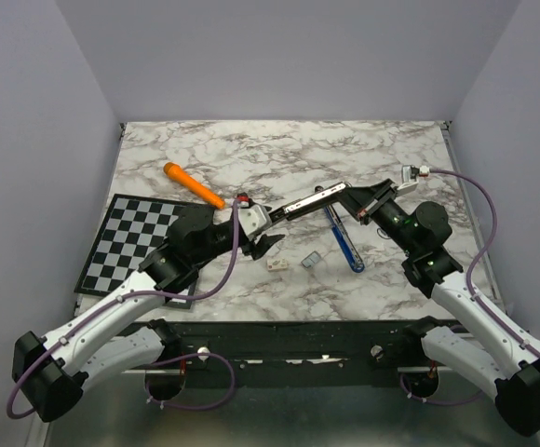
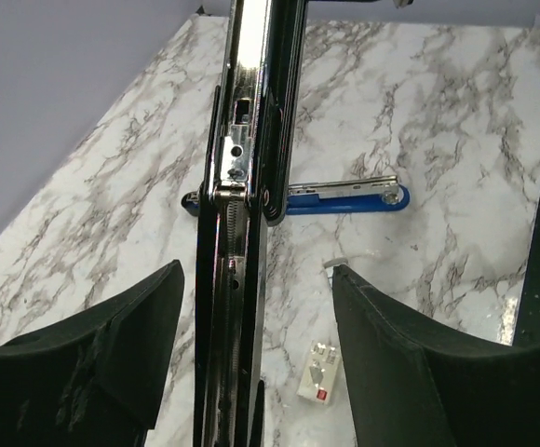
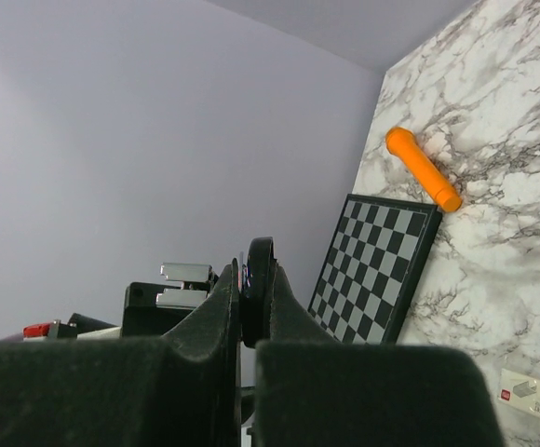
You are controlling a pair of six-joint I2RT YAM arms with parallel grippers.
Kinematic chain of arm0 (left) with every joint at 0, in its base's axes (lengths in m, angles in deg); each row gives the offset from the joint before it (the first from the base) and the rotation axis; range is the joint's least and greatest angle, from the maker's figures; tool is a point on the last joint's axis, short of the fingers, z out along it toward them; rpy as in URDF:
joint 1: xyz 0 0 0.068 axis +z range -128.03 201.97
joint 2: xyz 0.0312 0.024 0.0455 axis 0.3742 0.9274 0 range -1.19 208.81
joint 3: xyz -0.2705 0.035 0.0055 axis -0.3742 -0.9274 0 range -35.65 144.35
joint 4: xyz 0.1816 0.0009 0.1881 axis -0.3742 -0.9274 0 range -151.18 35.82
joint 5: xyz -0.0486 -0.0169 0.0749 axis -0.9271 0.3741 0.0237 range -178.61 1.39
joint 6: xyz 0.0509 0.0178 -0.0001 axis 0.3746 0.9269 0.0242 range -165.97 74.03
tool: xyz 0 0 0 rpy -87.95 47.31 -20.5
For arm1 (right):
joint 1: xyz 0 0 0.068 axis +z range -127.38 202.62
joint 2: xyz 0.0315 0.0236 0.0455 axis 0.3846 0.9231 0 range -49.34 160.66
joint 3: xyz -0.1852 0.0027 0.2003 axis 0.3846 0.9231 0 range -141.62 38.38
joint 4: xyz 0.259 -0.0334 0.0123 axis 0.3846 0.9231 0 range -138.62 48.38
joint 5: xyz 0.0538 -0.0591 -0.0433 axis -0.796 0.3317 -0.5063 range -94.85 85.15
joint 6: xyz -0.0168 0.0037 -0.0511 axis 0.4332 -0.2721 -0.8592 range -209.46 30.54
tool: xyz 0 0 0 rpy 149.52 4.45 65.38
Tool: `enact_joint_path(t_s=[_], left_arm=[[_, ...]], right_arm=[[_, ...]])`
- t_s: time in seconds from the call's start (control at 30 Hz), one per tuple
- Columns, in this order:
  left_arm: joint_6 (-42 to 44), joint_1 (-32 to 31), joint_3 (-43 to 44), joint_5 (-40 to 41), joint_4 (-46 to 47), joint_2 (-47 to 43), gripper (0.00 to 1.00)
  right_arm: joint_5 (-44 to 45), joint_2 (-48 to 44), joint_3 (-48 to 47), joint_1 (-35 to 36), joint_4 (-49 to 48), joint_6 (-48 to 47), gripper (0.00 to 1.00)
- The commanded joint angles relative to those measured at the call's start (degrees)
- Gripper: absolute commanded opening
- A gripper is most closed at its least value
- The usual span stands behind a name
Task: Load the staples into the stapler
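Note:
The stapler is opened out. Its black and chrome upper arm (image 1: 312, 201) is held level above the table, and a separate blue stapler lies on the marble. My right gripper (image 1: 363, 203) is shut on the arm's hinge end; the right wrist view shows its fingers (image 3: 298, 372) pinching the black end (image 3: 259, 289). My left gripper (image 1: 263, 231) is open, and the arm (image 2: 242, 233) runs between its fingers (image 2: 112, 354) without a grip. The staples (image 1: 310, 261), a small grey strip, lie on the table and peek out by the right finger (image 2: 335, 265).
A small whitish cardboard box (image 1: 276, 263) lies beside the staples, below the left gripper (image 2: 318, 372). An orange marker (image 1: 194, 184) lies at the back left. A chessboard (image 1: 130, 244) sits at the left. The blue stapler also shows in the left wrist view (image 2: 344, 197).

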Motion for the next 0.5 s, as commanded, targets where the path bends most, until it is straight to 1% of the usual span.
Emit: enact_joint_path(t_s=[0.0, 0.03, 0.07, 0.17, 0.23, 0.27, 0.33, 0.37, 0.43, 0.47], left_arm=[[8.1, 0.0, 4.2, -4.3, -6.8, 2.8, 0.72], [9.0, 0.0, 4.6, -4.4, -7.2, 3.2, 0.7], [9.3, 0.1, 4.6, -4.3, -7.2, 3.8, 0.66], [10.4, 0.1, 4.5, -3.1, -6.7, 4.4, 0.64], [10.7, 0.1, 4.3, -2.9, -6.4, 4.5, 0.6], [10.9, 0.1, 4.4, -2.9, -6.5, 4.5, 0.53], [11.1, 0.0, 4.3, -2.8, -6.7, 4.7, 0.47], [11.3, 0.0, 4.4, -2.8, -6.9, 4.9, 0.39], [11.4, 0.0, 4.4, -2.7, -7.1, 4.9, 0.28], [11.5, 0.1, 4.4, -2.6, -7.2, 4.7, 0.15]], right_arm=[[-2.1, -1.2, -0.7, -0.3, -6.1, 1.2, 0.01], [-2.3, -1.2, -0.7, -0.3, -6.0, 1.2, 0.01], [-2.4, -1.1, -0.7, -0.3, -6.0, 1.2, 0.01], [-3.0, -1.1, -0.7, -0.3, -6.4, 1.1, 0.01], [-3.2, -1.1, -0.7, -0.3, -6.4, 1.2, 0.01], [-3.2, -1.1, -0.6, -0.3, -6.4, 1.2, 0.01], [-3.4, -1.2, -0.6, -0.3, -6.6, 1.2, 0.01], [-3.6, -1.0, -0.6, -0.3, -6.6, 1.2, 0.01], [-3.8, -1.0, -0.7, -0.3, -6.6, 0.5, 0.01], [-3.9, -1.0, -0.6, -0.3, -6.6, 0.1, 0.01]])
